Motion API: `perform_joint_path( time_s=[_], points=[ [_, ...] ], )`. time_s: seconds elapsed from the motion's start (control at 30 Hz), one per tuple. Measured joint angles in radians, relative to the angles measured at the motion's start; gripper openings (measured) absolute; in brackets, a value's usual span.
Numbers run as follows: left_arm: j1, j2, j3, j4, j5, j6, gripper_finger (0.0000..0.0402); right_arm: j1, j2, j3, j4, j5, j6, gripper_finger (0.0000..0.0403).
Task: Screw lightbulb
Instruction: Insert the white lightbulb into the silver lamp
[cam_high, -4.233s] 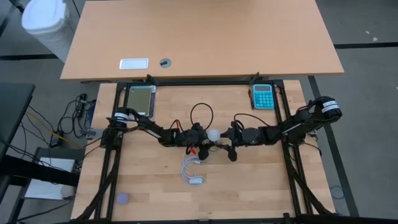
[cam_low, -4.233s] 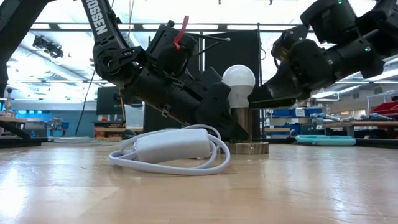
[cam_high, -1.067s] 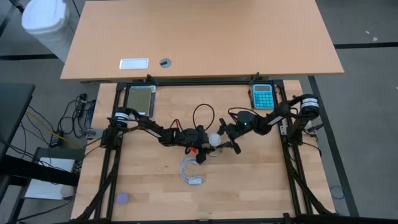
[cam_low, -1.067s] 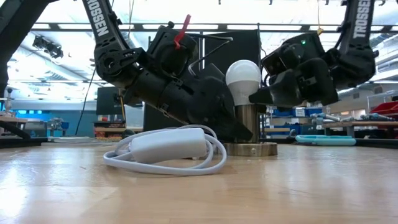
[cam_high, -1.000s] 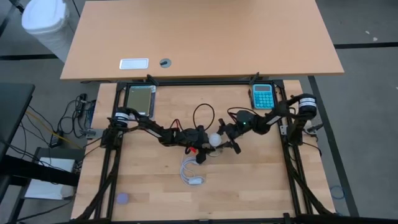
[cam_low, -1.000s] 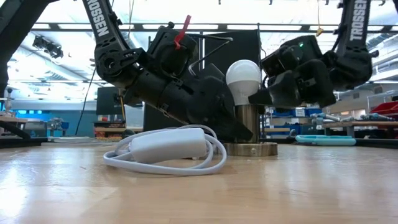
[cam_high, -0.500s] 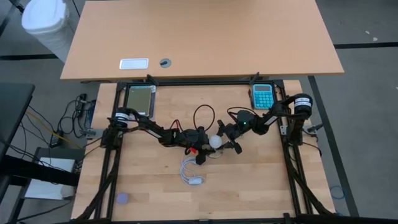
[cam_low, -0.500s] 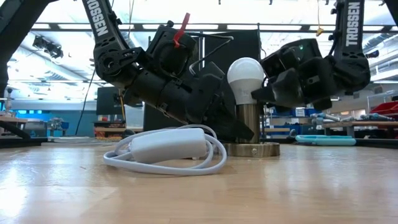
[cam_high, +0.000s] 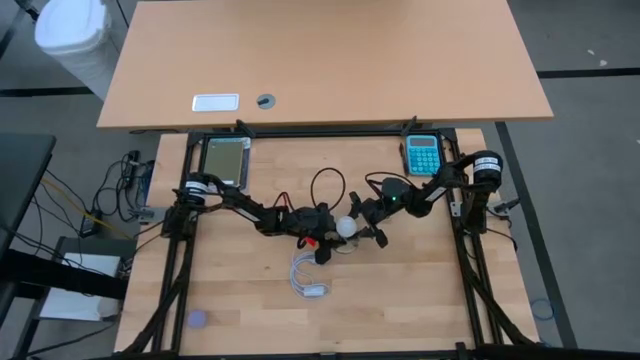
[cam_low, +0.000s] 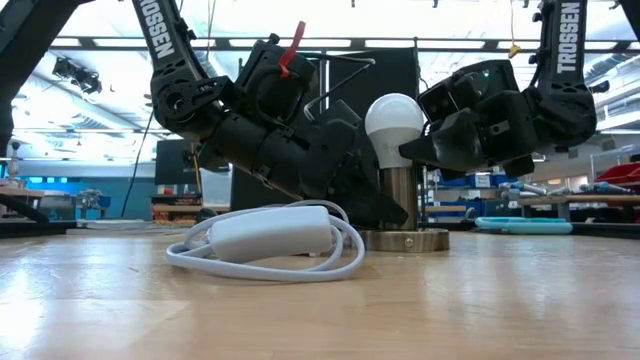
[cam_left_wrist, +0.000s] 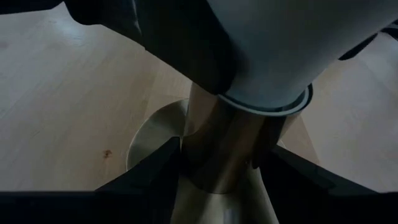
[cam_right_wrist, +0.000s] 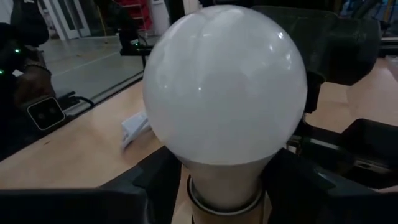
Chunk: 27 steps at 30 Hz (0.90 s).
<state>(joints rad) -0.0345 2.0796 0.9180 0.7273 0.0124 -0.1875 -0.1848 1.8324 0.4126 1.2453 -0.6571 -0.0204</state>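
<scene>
Partly hidden: lightbulb (cam_low: 393, 128) screw base.

Blue calculator (cam_high: 422, 155), coiled white cable (cam_low: 270, 240), perhaps tablet (cam_high: 224, 162)

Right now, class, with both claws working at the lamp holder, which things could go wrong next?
1. The right claw grips the lightbulb low on its globe; it could slip while turning.
2. The left claw clamps the metal socket post; if it slips, the base may spin.
3. The coiled white cable lies beside the base and could snag.
</scene>
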Motion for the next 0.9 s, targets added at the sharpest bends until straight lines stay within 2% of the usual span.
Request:
perform_joint_path(
  time_s=[0.2, 0.53, 0.7, 0.9],
  points=[
    [0.0, 0.0, 0.0, 0.001, 0.0, -0.003, 0.0218, 0.0, 0.0, 0.0, -0.006, 0.006, -0.007, 0.0162],
    [0.0, 0.0, 0.0, -0.001, -0.011, -0.009, 0.0218, 0.014, -0.002, -0.001, -0.009, 0.05, 0.013, 0.0165],
    [-0.002, -0.001, -0.001, -0.008, -0.044, -0.023, 0.0218, 0.046, -0.005, -0.019, 0.002, 0.128, 0.014, 0.0164],
    [-0.003, -0.001, -0.001, -0.014, -0.083, -0.034, 0.0218, 0.106, -0.005, -0.046, 0.036, 0.28, 0.027, 0.0164]
  ],
)
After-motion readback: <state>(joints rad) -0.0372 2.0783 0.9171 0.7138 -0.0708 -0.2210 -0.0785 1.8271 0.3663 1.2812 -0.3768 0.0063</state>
